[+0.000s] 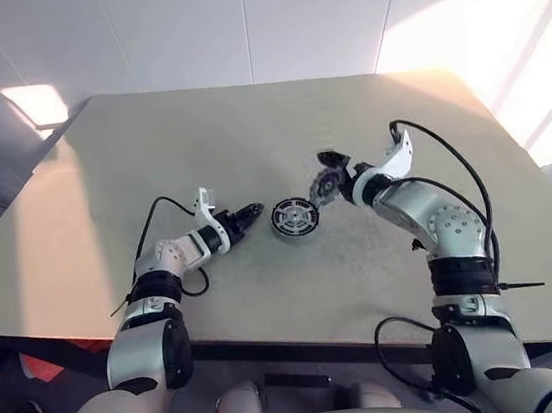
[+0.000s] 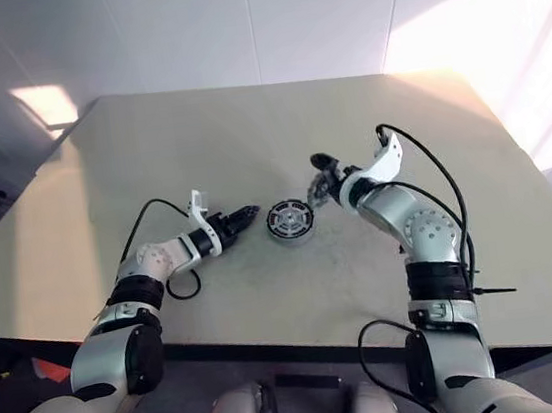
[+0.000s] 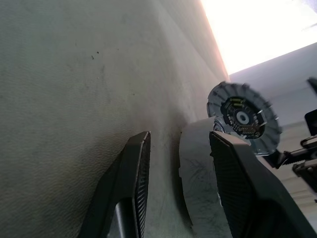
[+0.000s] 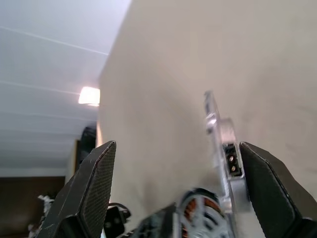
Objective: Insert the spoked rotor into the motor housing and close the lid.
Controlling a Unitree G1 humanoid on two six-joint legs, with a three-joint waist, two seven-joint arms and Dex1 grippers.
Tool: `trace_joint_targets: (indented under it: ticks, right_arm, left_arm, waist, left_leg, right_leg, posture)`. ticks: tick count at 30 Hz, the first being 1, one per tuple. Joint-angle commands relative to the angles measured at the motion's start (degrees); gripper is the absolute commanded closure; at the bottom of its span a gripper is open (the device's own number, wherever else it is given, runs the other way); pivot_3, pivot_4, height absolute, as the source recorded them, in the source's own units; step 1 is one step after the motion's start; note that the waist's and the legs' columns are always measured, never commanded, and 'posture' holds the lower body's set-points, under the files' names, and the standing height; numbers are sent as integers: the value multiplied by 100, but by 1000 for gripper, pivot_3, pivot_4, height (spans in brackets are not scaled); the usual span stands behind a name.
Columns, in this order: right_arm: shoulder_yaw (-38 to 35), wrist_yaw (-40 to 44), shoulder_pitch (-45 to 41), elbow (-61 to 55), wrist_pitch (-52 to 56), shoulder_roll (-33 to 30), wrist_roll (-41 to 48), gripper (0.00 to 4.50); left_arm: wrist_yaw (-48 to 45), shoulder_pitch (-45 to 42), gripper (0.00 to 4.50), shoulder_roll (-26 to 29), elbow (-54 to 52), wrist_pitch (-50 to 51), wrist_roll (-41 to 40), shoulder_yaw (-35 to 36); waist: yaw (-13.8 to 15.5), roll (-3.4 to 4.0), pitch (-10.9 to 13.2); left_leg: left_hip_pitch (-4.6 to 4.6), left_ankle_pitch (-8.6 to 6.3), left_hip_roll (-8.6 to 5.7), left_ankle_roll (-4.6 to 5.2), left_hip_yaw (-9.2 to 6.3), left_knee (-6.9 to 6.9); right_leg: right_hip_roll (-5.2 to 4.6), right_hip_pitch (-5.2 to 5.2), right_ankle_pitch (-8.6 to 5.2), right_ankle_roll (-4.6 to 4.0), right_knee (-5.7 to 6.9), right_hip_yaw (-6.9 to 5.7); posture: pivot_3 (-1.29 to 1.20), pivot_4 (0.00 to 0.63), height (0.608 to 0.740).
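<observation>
The big beige surface (image 1: pixel 248 139) is carrying the whole job, with the motor housing (image 1: pixel 294 217) sitting flat near its middle, between the two arms. The spoked rotor (image 2: pixel 289 217) is apparently already lying inside it, silver spokes showing over the copper windings, so the insertion step looks done and lid closing is what's left. The right end effector (image 1: pixel 332 176) is hovering just beside the housing on its right side, raised off the surface, jaws standing wide and not gripping the lid (image 3: pixel 242 117), which stands on edge between them. In the left wrist view the lid's slotted grey face and dark centre are tilting towards the housing; in the right wrist view it shows edge-on, against one finger (image 4: pixel 275 191) only, so there is no grip on it yet. Its standing tilted like that is probably for lining it up before lowering it flat. The left end effector (image 1: pixel 247 216) is resting low, just left of the housing, jaws partly open and holding nothing; one finger (image 3: pixel 242 188) is sitting beside the housing wall, contact unclear, likely bracing so it won't slide when the lid comes down. The lid is near but not yet on the housing.
</observation>
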Motion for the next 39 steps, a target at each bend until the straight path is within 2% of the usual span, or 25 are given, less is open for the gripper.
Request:
trace_joint_targets:
  ticks: [1, 9, 14, 18, 22, 24, 27, 29, 32, 35, 39]
  right_arm:
    - [-35, 469, -362, -220, 275, 70, 77, 43]
    - [195, 427, -596, -518, 1313, 101, 271, 43]
    - [322, 792, -582, -673, 1311, -39, -360, 43]
    - [435, 1296, -644, -736, 1030, -261, -1158, 43]
    - [891, 2043, -666, -633, 730, -572, -2217, 43]
    - [1387, 2755, -638, -459, 316, -787, -3012, 43]
    - [2704, 3808, -540, -73, -999, -1275, -4876, 43]
    - [3216, 4314, -489, 193, -1716, -1405, -5672, 43]
    - [3295, 4646, -488, 489, -2108, -1302, -6118, 43]
    - [3231, 4840, -529, 742, -2302, -1125, -6397, 43]
    - [2955, 4931, -631, 1125, -2348, -843, -6519, 43]
  left_arm:
    - [176, 35, 2474, 38, 22, -74, 154, -49]
    - [258, -95, 2474, 169, 228, -282, 132, 111]
    - [244, -116, 2474, 194, 304, -346, 143, 113]
    - [242, -75, 2474, 146, 288, -360, 163, 68]
    - [241, -60, 2474, 111, 273, -360, 175, 32]
    - [235, -62, 2474, 103, 263, -356, 179, 14]
    - [169, -75, 2474, 123, 205, -349, 167, -2]
    - [-11, -67, 2474, 173, 42, -297, 120, -33]
    - [-184, -85, 2474, 258, -192, -181, 4, 0]
    - [-184, -121, 2474, 307, -247, -168, -34, 62]
    - [-123, -48, 2474, 305, -340, -149, -20, 54]
  waist:
    - [1, 0, 0]
    - [-7, 0, 1]
    - [-7, -3, 4]
    - [-6, -5, 5]
    - [-6, -5, 5]
    - [-6, -7, 6]
    - [-4, -11, 9]
    - [-4, -19, 14]
    - [-13, -35, 28]
    - [-23, -46, 35]
    - [-48, -50, 39]
  left_leg:
    - [0, 0, 0, 1, 0, 0]
    - [3, 1, 4, -2, 0, -1]
    - [5, 3, 6, -5, 1, -2]
    - [2, 3, 6, -6, 1, -4]
    - [2, 3, 6, -6, 1, -6]
    - [1, 3, 6, -5, 1, -6]
    - [0, 2, 6, -4, 1, -6]
    - [-4, 1, 6, -2, 1, -4]
    - [-35, 1, 9, 0, 1, -1]
    - [-109, -3, 17, 15, 0, 27]
    - [-149, -29, 39, 92, 2, 90]
  right_leg:
    - [0, 1, 0, -1, 0, 0]
    - [3, 0, 1, -2, 0, 0]
    - [4, 0, 0, -2, -2, 0]
    - [4, -2, 0, -2, -2, 0]
    - [6, -4, 0, -2, -2, 0]
    - [6, -4, 0, -2, -2, 0]
    - [6, -1, 0, -2, -7, -1]
    - [6, -3, 0, -2, -10, -1]
    - [8, -34, 1, -5, -7, -2]
    - [13, -103, 34, -61, 18, -4]
    - [20, -122, 33, -67, 31, -18]
  posture:
    - [0, 0, 740]
    - [0, 0, 740]
    - [0, 0, 740]
    - [0, 0, 740]
    - [0, 0, 740]
    - [0, 0, 740]
    - [0, 0, 740]
    - [0, 0, 740]
    - [0, 0, 740]
    - [0, 0, 740]
    - [0, 0, 740]
